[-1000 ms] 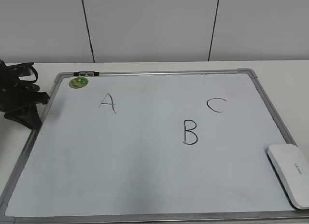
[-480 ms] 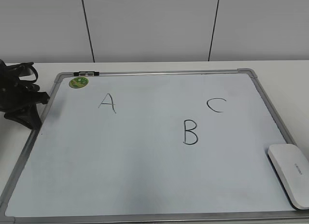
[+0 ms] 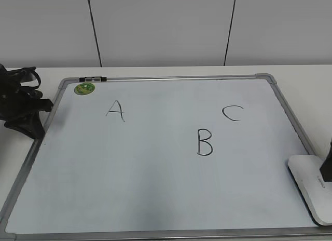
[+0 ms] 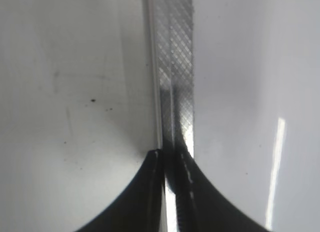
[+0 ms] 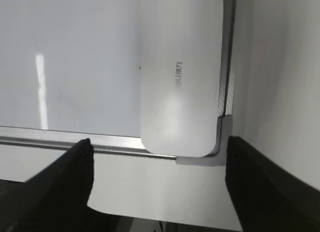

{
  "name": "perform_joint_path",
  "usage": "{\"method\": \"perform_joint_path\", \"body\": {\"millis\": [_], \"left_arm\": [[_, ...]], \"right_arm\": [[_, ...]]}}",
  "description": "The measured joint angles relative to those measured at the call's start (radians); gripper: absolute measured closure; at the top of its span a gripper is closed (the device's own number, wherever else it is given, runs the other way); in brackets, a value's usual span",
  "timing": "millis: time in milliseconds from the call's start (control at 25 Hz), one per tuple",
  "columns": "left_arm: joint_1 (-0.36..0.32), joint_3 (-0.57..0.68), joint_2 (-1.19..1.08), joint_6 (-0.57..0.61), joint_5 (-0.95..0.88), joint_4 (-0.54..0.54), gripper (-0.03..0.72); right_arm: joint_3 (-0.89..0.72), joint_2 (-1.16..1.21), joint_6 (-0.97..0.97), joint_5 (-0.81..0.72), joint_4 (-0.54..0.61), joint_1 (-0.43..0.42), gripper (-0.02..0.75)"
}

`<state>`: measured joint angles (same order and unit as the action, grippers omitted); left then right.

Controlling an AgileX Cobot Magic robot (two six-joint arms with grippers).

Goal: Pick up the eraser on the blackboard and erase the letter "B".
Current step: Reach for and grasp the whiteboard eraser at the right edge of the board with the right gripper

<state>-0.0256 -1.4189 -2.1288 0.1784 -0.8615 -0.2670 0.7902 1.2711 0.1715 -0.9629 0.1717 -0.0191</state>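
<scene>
The blackboard (image 3: 155, 189) is a white board with a silver frame, lying flat. The black letter "B" (image 3: 204, 142) is drawn right of its centre, between "A" (image 3: 115, 110) and "C" (image 3: 233, 113). The white eraser (image 3: 310, 188) lies at the board's front right corner; in the right wrist view it (image 5: 180, 72) lies just ahead of the jaws. My right gripper (image 5: 159, 162) is open, above the board's corner, not touching the eraser; only a dark tip of it (image 3: 327, 165) shows at the exterior view's right edge. My left gripper (image 4: 172, 159) is shut and empty over the board's left frame (image 4: 175, 67).
A small round green sticker (image 3: 84, 88) and a marker (image 3: 92, 79) sit at the board's back left corner. The left arm (image 3: 21, 108) rests beside the board's left edge. White table surface (image 5: 150, 187) surrounds the board; a wall stands behind.
The right gripper has come into the exterior view at the right edge, over the eraser. The left arm, eraser and letters have not moved.
</scene>
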Motion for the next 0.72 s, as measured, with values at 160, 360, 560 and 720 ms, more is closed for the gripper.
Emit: {"method": "perform_joint_path", "body": {"millis": [160,360,560,720], "left_arm": [[0.0,0.0,0.0,0.0,0.0,0.0,0.657],[0.0,0.0,0.0,0.0,0.0,0.0,0.657],[0.0,0.0,0.0,-0.002,0.0,0.0,0.657],[0.0,0.0,0.0,-0.002,0.0,0.0,0.657]], "right_arm": [[0.001,0.114,0.026,0.066,0.008,0.0,0.127],[0.002,0.19,0.044,0.142,0.008,0.0,0.126],[0.005,0.246,0.056,0.199,0.008,0.0,0.126],[0.005,0.284,0.06,0.221,0.008,0.0,0.125]]}}
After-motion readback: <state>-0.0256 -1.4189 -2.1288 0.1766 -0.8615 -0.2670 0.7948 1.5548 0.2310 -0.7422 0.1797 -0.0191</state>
